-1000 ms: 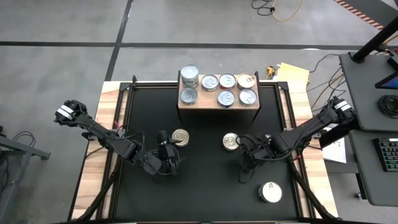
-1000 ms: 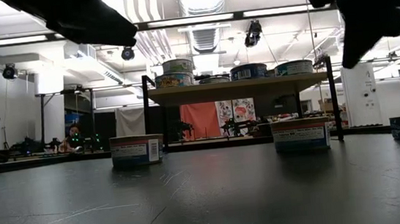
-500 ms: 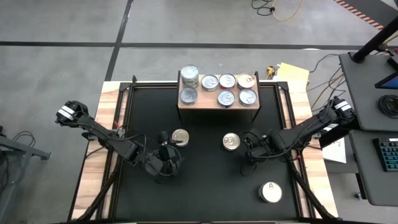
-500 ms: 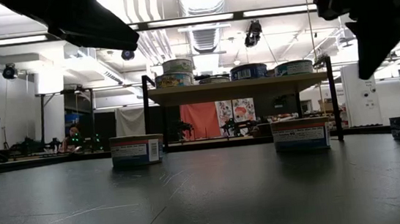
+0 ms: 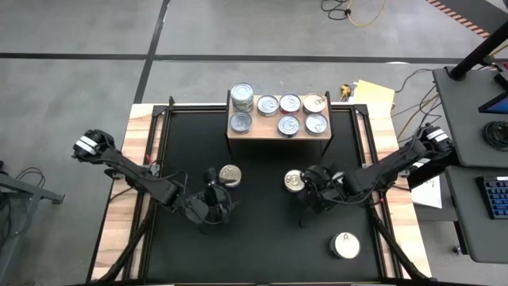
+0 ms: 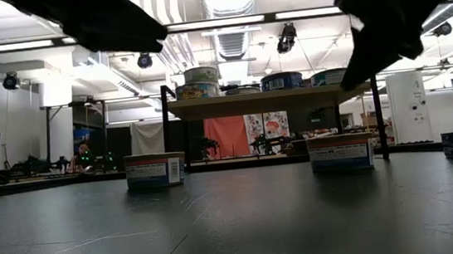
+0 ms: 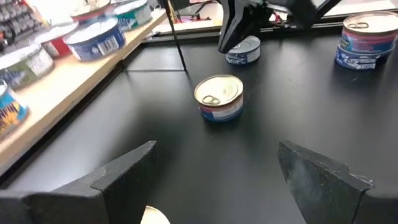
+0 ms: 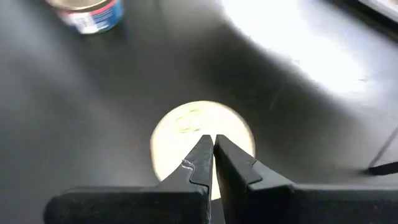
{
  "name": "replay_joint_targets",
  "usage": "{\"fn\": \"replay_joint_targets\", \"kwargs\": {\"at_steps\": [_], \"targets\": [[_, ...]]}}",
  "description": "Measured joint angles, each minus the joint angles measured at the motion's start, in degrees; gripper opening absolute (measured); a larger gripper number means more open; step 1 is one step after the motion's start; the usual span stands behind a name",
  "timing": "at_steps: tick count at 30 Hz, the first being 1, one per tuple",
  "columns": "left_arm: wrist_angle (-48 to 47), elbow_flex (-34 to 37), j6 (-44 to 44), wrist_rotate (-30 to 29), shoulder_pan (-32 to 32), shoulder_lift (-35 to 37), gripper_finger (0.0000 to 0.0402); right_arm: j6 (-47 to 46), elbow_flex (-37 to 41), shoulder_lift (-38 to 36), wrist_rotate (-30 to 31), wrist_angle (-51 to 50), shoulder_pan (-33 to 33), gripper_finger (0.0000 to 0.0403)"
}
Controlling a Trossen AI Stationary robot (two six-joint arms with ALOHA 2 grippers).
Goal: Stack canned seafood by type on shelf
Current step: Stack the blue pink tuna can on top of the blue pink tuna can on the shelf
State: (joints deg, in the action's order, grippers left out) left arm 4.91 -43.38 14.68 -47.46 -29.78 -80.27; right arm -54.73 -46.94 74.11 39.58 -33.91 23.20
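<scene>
The wooden shelf point(image 5: 279, 135) stands at the table's far middle and holds several tins, one pair stacked point(image 5: 242, 97). Five tins rest on the black tabletop, two of them stacked. A gold-topped one point(image 5: 230, 175) point(image 7: 219, 96) lies just beyond my left gripper point(image 5: 217, 192) point(image 7: 217, 186), which is open and points far-right at it. A second gold-topped tin point(image 5: 294, 181) point(image 8: 186, 134) lies under the tip of my right gripper point(image 5: 304, 185) point(image 8: 213, 139), which is shut. In the low view that tip point(image 6: 346, 87) hangs well above the tin point(image 6: 340, 153). A white-topped tin marked "A" point(image 5: 344, 244) sits near right.
The shelf's dark legs point(image 6: 166, 133) point(image 6: 378, 112) stand behind the two gold-topped tins. Wooden borders point(image 5: 136, 191) point(image 5: 397, 214) run along the table's left and right sides. Bare black tabletop point(image 5: 262, 246) lies toward the near edge.
My right gripper, still shut, has tipped from pointing nearly straight down to slanting toward the table's left. It has sunk a little and come over the right-hand gold-topped tin. The tins lie where they were.
</scene>
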Motion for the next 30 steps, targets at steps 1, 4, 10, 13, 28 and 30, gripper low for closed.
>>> {"fn": "replay_joint_targets", "kwargs": {"at_steps": [1, 4, 10, 13, 28, 30], "targets": [[-0.05, 0.00, 0.94, 0.00, -0.02, -0.37, 0.0315, -1.05, 0.95, 0.24, 1.69, 0.61, 0.01, 0.0009], [-0.05, 0.00, 3.27, 0.08, -0.10, -1.41, 0.0315, -3.29, 3.11, 1.59, 3.42, 3.51, 0.02, 0.0009], [0.07, 0.00, 3.85, 0.82, -0.11, -3.08, 0.0315, -7.55, 3.41, 6.75, 3.55, 4.70, -0.07, 0.0009], [0.20, 0.00, 3.89, 0.96, -0.11, -3.65, 0.0315, -10.19, 3.40, 9.88, 3.58, 6.23, -0.14, 0.0009], [0.35, 0.00, 7.26, 4.11, -0.13, -3.91, 0.0315, -2.11, 3.23, 17.45, 0.55, 26.14, -1.51, 0.0009], [0.35, 0.00, 6.41, 4.15, -0.13, -3.91, 0.0315, -0.25, 3.24, 17.65, -0.03, 28.77, -1.65, 0.0009]]}}
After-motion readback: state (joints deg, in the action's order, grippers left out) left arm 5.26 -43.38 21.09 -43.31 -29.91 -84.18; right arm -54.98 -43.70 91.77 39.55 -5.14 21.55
